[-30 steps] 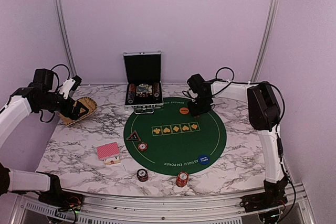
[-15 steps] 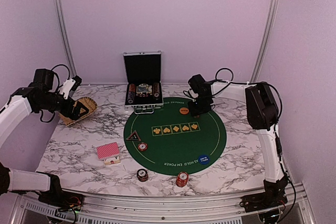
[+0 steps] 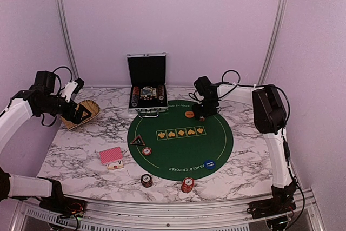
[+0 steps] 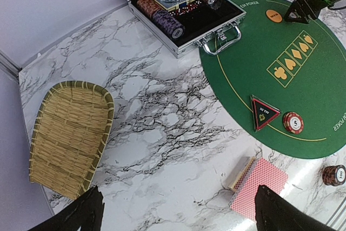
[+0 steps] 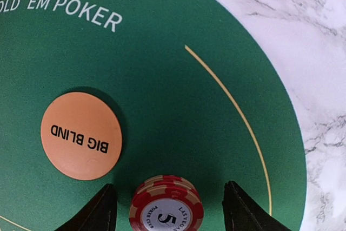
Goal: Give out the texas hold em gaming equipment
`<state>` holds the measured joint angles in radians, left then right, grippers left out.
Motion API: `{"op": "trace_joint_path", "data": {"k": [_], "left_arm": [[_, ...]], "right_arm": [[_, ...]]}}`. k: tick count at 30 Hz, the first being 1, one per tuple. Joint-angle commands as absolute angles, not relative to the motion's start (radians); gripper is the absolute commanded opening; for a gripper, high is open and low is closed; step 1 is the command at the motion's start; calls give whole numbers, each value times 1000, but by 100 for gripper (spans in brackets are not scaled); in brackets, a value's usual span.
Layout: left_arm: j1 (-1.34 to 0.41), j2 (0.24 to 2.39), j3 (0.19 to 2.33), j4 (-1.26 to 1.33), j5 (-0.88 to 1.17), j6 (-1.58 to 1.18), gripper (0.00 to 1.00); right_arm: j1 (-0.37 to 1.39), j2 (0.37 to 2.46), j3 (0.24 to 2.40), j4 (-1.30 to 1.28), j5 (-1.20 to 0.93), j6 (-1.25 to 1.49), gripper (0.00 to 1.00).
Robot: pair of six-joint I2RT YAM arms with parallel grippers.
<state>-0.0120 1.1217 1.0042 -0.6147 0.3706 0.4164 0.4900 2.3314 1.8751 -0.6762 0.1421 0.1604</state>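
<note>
Right gripper [image 5: 168, 190]: jaws apart, straddling a red chip stack [image 5: 166, 212]. Green shows on both sides of the stack, so it isn't clamped. We read this as a drop-off. The stack sits flat on the green mat [image 5: 162, 52], just inside its far rim and right beside the orange disc [image 5: 81, 136] marked BIG BLIND. That fits as that seat's stake. Stack and disc are close but look apart.

Left gripper [image 4: 178, 198]: jaws wide apart, nothing between them. It hangs well off the mat's left side over the table [image 4: 162, 112], near the tray [image 4: 70, 133]. Looks parked, clear of the other arm.

Rest of the kit, relative to the mat:
- triangle marker [image 3: 137, 140] and a single chip [image 3: 147, 151] at its left rim
- blue disc [image 3: 210, 164] at its near-right rim
- cards [image 3: 111, 156] off its near-left side, red backs up
- dark chip stack [image 3: 146, 180] and red-orange chip stack [image 3: 187, 184] just off its near rim
- case [image 3: 146, 98] open beyond its far rim, more chips inside

In the way: the orange disc is tight to the finger on its side. We'd lift straight up with no sideways sweep, or the stack could tip. After that, the thing to avoid is the case at the mat's far rim.
</note>
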Motion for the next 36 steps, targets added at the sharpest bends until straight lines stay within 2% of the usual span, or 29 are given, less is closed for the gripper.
{"op": "trace_joint_path", "data": {"k": [1, 7, 11, 18, 22, 29, 36], "left_arm": [[-8, 1117, 1019, -638, 394, 428, 99], [-8, 1118, 1020, -638, 391, 427, 99], [-7, 1117, 1020, -638, 390, 425, 99], [-7, 1114, 1016, -637, 379, 428, 99], [-8, 1114, 1016, -639, 377, 427, 99], [-8, 1114, 1014, -639, 390, 418, 99], [-6, 1105, 1014, -640, 390, 416, 99]], "right_arm": [[483, 2324, 1930, -682, 160, 158, 67], [491, 2239, 1932, -718, 162, 157, 69], [556, 2086, 1806, -705, 173, 143, 74], [829, 1798, 1500, -758, 182, 175, 91], [988, 1701, 1397, -825, 139, 241, 95], [1184, 1668, 1337, -899, 52, 313, 98], [1252, 1718, 1316, -919, 47, 312, 99]]}}
